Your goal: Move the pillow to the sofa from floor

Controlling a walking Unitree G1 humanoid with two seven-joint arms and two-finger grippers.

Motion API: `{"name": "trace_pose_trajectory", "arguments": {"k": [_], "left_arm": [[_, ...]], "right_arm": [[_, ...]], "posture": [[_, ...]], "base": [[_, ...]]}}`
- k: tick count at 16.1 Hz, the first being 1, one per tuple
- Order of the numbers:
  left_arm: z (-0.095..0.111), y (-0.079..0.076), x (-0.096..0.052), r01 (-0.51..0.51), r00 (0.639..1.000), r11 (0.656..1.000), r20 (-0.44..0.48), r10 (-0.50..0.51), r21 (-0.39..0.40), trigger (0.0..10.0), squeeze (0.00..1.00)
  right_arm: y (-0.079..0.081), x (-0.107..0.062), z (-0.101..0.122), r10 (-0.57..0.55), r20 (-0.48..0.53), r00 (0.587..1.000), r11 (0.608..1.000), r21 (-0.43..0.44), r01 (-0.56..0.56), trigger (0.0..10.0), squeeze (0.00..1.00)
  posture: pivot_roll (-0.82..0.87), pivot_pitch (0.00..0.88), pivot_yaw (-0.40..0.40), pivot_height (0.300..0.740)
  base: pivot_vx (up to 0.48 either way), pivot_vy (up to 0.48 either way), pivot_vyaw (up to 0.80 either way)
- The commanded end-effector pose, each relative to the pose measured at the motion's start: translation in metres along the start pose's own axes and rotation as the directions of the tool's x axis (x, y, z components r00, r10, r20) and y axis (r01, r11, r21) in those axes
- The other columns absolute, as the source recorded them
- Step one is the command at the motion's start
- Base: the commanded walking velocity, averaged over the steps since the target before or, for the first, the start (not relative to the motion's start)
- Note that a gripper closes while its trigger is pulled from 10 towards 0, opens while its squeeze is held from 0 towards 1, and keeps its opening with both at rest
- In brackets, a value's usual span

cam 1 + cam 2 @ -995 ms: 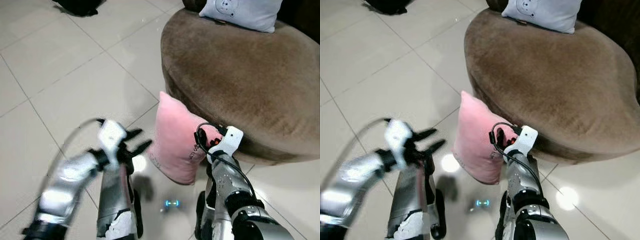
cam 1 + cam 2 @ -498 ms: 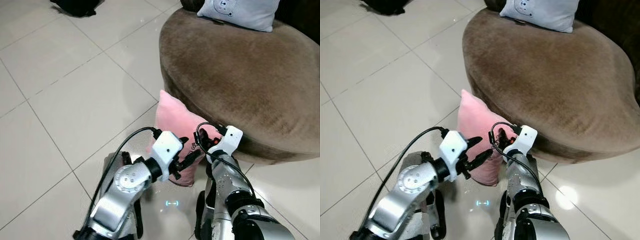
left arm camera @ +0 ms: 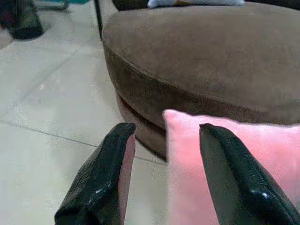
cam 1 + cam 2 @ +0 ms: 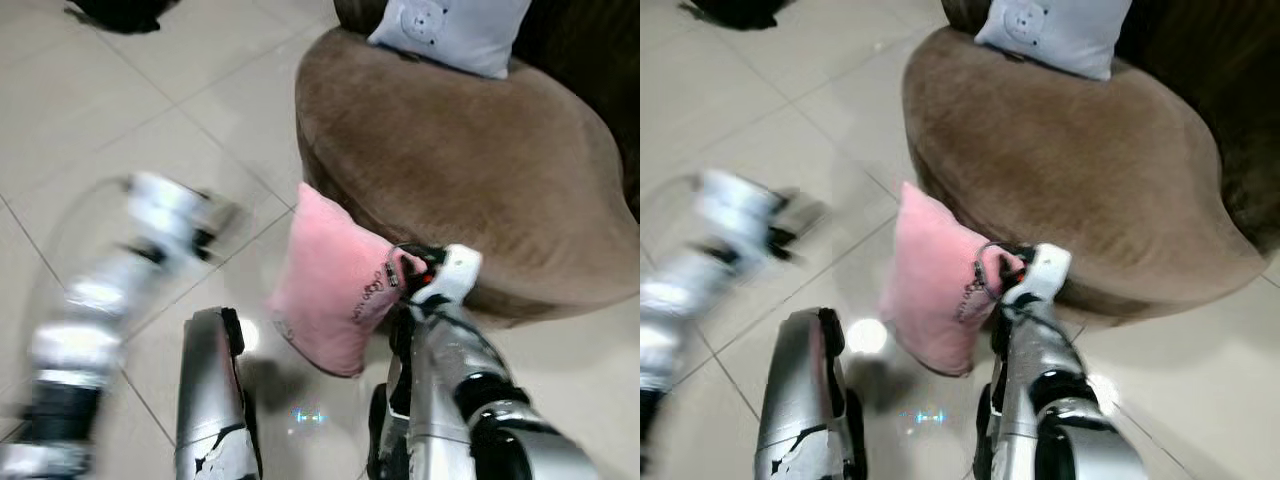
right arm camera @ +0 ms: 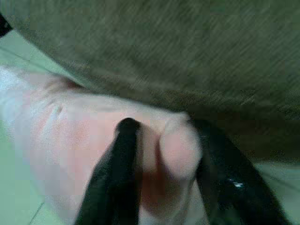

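Note:
A pink pillow stands on edge on the tiled floor, leaning against the base of the brown sofa. My right gripper is shut on the pillow's upper right corner. In the right wrist view the two black fingers pinch a fold of the pink pillow. My left gripper is a blur out to the left of the pillow, clear of it. In the left wrist view it is open, with the pillow's edge beyond the fingers.
A pale blue cushion lies at the back of the sofa seat. A black object sits on the floor at the far left. My own legs stand just below the pillow. Pale tiles stretch out to the left.
My left arm has swung away from the pillow's lower edge, out to the left, and is blurred. The right gripper keeps its hold on the corner. The view has shifted a little.

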State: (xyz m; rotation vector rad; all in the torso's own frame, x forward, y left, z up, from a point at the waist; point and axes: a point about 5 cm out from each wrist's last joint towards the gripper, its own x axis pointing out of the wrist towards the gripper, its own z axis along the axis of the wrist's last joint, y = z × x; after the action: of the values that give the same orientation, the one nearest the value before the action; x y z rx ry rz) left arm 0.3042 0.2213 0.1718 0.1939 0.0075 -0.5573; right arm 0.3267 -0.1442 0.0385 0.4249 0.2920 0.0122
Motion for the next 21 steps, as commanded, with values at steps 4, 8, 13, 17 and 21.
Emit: {"name": "trace_pose_trajectory", "arguments": {"k": [4, 8, 13, 17, 21], "left_arm": [[-0.028, -0.063, -0.005, 0.375, 0.922, 0.915, -0.048, -0.385, -0.146, 10.0, 0.00], [-0.028, -0.063, -0.003, 0.416, 0.903, 0.897, -0.050, -0.427, -0.148, 10.0, 0.00], [-0.031, -0.066, -0.002, 0.428, 0.897, 0.893, -0.056, -0.439, -0.142, 10.0, 0.00], [-0.032, -0.067, -0.003, 0.433, 0.895, 0.888, -0.047, -0.444, -0.151, 10.0, 0.00], [-0.032, -0.068, -0.004, 0.443, 0.890, 0.883, -0.048, -0.454, -0.153, 10.0, 0.00]], "right_arm": [[0.007, 0.000, -0.009, 0.026, -0.037, 0.999, 1.000, 0.009, -0.025, 0.0, 0.00], [0.009, -0.001, -0.013, 0.023, -0.044, 0.999, 1.000, 0.012, -0.023, 0.0, 0.00], [0.006, -0.002, -0.016, 0.011, -0.045, 0.999, 1.000, 0.020, -0.010, 0.0, 0.00], [0.002, -0.004, -0.016, -0.015, -0.039, 0.999, 1.000, 0.002, 0.015, 10.0, 1.00], [-0.002, -0.004, -0.015, -0.044, -0.020, 0.999, 0.998, 0.046, 0.045, 10.0, 1.00]], "posture": [[0.23, 0.199, -0.040, 0.485], [0.24, 0.206, -0.029, 0.485], [0.24, 0.203, -0.021, 0.485], [0.24, 0.208, -0.019, 0.485], [0.24, 0.213, -0.018, 0.485]], "base": [[0.000, 0.000, 0.00], [0.000, 0.000, 0.00], [0.000, 0.000, 0.00], [0.000, 0.000, 0.00], [0.000, 0.000, 0.00]]}}
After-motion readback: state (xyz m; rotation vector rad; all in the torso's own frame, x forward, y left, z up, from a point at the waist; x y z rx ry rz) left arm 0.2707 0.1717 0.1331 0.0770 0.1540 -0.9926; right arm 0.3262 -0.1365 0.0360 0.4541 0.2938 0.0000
